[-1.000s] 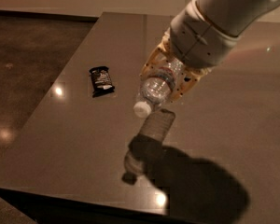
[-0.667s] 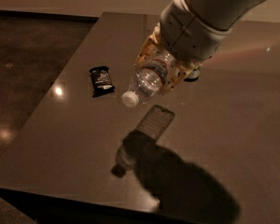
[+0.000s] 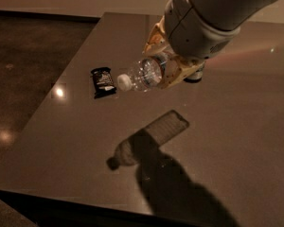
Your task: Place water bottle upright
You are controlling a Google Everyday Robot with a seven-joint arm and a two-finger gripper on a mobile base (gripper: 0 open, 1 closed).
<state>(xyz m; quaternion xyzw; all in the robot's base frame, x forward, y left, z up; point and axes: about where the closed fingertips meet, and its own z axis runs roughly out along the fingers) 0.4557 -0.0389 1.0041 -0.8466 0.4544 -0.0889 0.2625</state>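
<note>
The water bottle (image 3: 143, 74) is a small clear ribbed plastic bottle with a white cap (image 3: 123, 82). It is held in the air above the dark table (image 3: 85, 141), lying nearly horizontal with the cap pointing left and slightly down. My gripper (image 3: 168, 67) with yellowish fingers is shut on the bottle's middle, hanging from the large white-grey arm at the upper right. The bottle's shadow falls on the table below it.
A small dark snack packet (image 3: 103, 82) lies on the table left of the bottle's cap. The table's left edge runs diagonally, with dark floor (image 3: 23, 56) beyond it. The arm's shadow covers the table's lower middle.
The gripper has lifted the bottle and swung it, so the cap now points more to the left and the bottle lies closer to horizontal. Its shadow turned with it on the table.
</note>
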